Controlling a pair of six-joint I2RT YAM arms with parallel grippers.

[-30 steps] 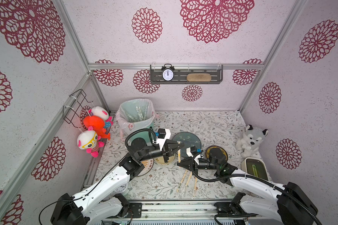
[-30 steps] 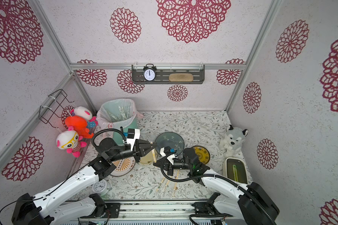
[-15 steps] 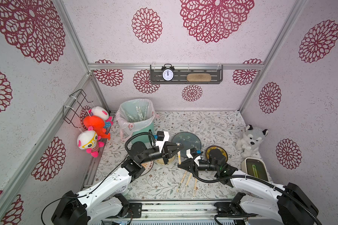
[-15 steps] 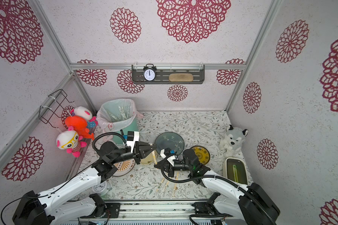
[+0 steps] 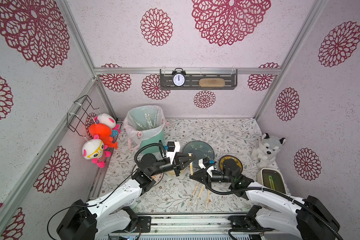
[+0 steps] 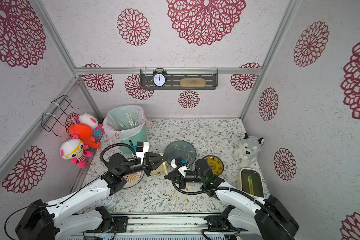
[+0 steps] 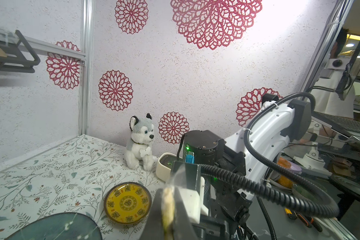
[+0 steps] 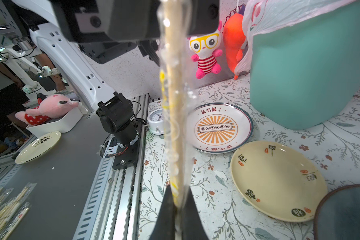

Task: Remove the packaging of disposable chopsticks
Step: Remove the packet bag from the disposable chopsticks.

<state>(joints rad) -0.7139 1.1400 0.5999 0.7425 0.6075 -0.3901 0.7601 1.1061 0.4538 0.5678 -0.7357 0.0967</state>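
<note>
Hardly anything has shifted in the past second: the sleeve (image 5: 191, 168), chopsticks (image 8: 173, 99) inside, is kept stretched above the middle of the table (image 5: 227, 133). Its far end is clamped by the closed left gripper (image 5: 192, 156), its near end by the closed right gripper (image 5: 191, 176). More wrapped pairs (image 5: 196, 194) are seen lying on the near side, other sleeves (image 5: 147, 120) inside the bin (image 5: 152, 141) at far left.
</note>
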